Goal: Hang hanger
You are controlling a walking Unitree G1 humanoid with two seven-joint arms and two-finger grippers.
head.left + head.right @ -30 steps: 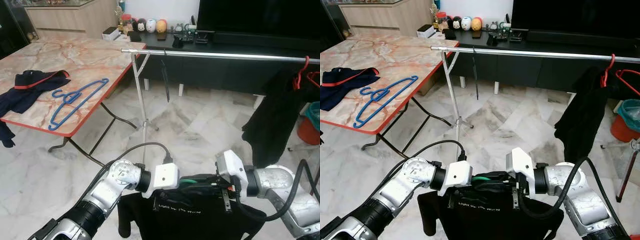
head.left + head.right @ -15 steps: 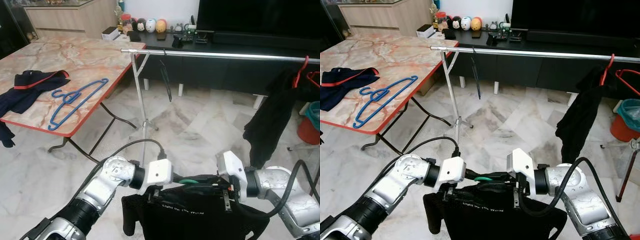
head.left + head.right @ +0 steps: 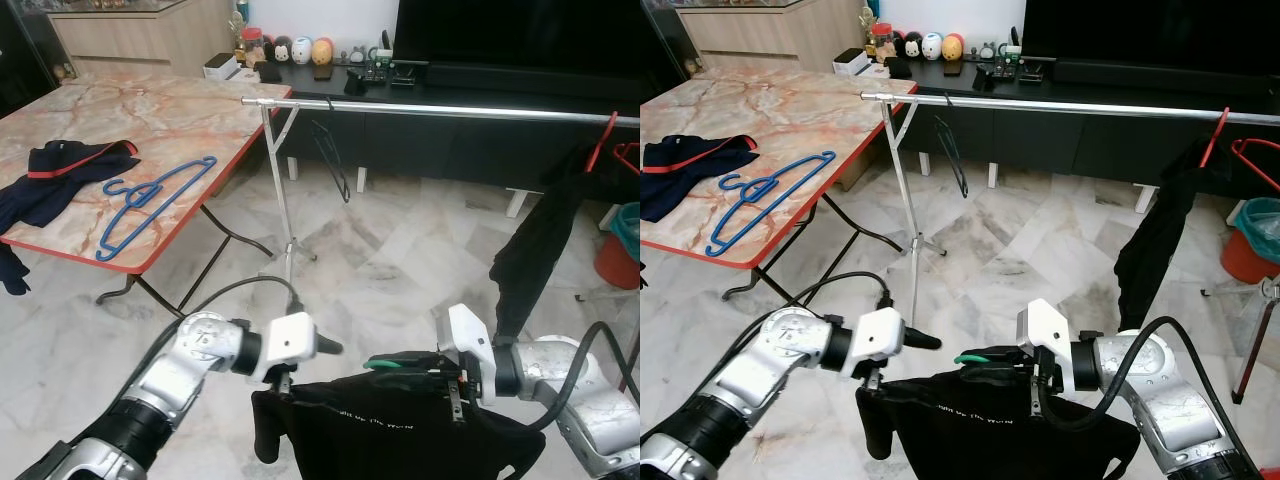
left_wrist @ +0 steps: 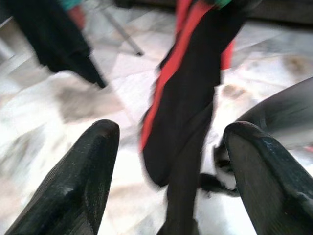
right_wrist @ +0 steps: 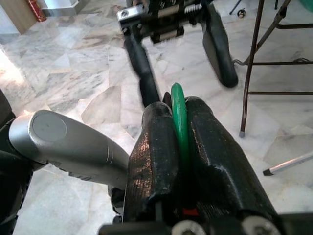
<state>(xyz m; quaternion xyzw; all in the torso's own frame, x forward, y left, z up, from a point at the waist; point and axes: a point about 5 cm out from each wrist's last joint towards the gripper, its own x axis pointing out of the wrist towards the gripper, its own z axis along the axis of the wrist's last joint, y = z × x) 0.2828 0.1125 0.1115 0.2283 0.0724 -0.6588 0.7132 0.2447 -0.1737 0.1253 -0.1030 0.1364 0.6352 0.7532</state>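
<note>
Green hanger (image 5: 179, 115) — right end effector (image 5: 182, 147)

My eyes look forward and down; each wrist camera looks close along its fingers.
Both eyes share the rail (image 3: 450, 110) and table (image 3: 170, 110).

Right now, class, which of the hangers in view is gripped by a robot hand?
The green hanger, pinched in the right hand and carrying the black shirt; the blue hanger lies on the table.

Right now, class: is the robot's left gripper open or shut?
Open. The left gripper shows its two black fingers wide apart with nothing between them; floor and a dark garment show beyond.
</note>
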